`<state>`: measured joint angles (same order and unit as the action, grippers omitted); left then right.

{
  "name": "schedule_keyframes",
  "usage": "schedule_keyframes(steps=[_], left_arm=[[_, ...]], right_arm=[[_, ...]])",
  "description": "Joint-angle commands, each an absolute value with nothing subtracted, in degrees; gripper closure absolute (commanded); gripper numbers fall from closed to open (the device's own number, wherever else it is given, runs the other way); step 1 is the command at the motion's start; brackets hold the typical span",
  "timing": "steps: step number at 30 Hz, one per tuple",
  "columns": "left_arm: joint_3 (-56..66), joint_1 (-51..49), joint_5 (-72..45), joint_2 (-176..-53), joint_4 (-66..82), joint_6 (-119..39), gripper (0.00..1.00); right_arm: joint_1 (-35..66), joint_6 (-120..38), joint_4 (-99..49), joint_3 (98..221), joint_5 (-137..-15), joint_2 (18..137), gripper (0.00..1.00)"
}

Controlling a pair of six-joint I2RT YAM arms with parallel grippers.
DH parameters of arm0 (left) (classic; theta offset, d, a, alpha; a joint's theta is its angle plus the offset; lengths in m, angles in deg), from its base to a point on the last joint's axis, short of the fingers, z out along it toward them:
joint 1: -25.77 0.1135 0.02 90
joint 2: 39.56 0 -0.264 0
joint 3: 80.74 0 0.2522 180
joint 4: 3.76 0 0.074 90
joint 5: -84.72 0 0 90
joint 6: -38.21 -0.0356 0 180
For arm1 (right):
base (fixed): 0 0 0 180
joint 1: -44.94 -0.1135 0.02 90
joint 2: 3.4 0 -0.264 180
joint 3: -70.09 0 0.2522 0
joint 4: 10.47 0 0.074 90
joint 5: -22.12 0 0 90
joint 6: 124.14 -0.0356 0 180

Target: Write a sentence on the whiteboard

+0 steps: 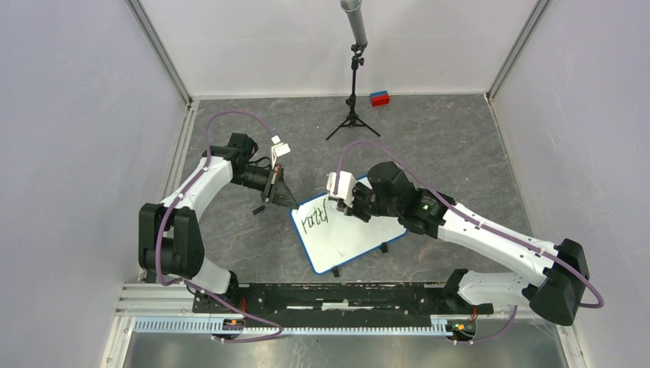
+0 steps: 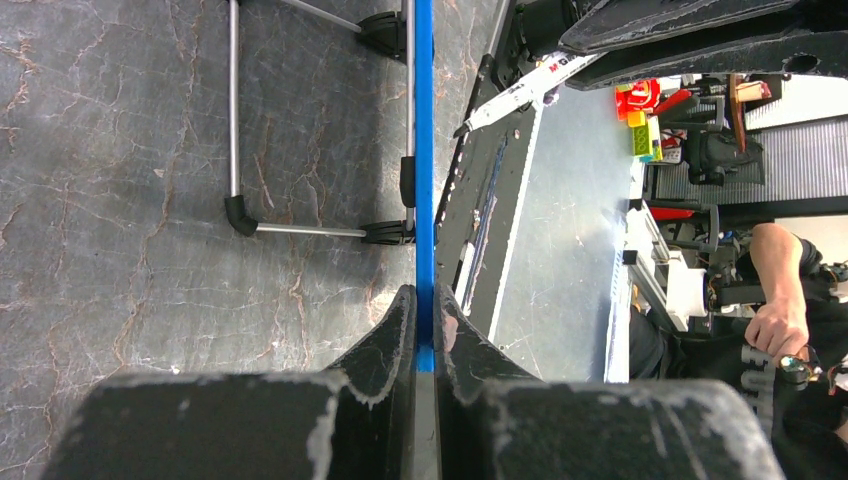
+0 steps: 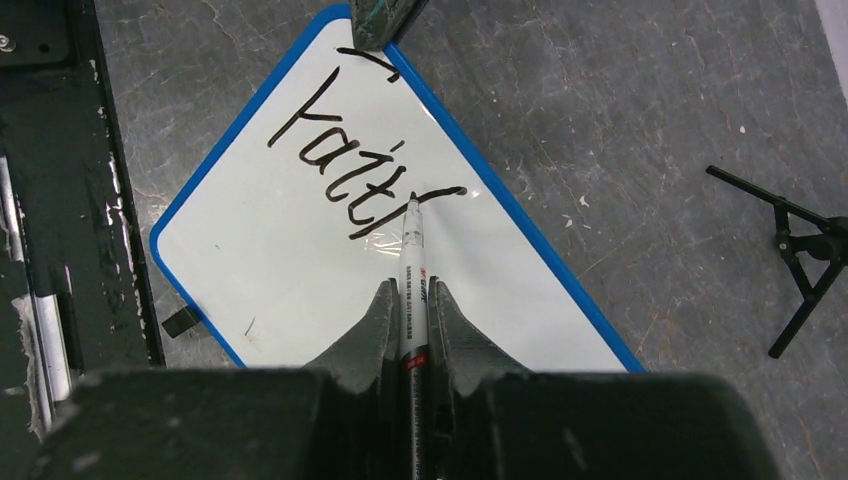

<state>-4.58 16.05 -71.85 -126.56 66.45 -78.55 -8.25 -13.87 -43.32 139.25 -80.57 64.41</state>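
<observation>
Right gripper [image 3: 408,310] grasps the marker [image 3: 413,255], tip toward twelve o'clock, partway through the sentence [image 3: 350,160]; left gripper [image 2: 425,305] pinches the whiteboard [image 3: 290,280]; continuing probably needs steady contact.

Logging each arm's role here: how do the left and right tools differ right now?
The left tool clamps the whiteboard by its blue rim at a corner; the right tool grips a marker. The left tool sits at the whiteboard's edge, while the right tool is over its face, with the marker tip at the last stroke of the sentence. Both are shut on something.
</observation>
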Motion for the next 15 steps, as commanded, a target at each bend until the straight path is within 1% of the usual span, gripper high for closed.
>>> schedule_keyframes(steps=[1, 15], left_arm=[[-5.6, 15.4, -71.7, -126.1, 67.0, -82.0, 0.97], [-5.6, 15.4, -71.5, -126.3, 67.0, -81.9, 0.97]], right_arm=[[-8.0, -13.5, -41.6, 141.3, -79.5, 65.2, 1.0], [-6.4, -12.1, -41.3, 139.5, -78.0, 65.9, 1.0]])
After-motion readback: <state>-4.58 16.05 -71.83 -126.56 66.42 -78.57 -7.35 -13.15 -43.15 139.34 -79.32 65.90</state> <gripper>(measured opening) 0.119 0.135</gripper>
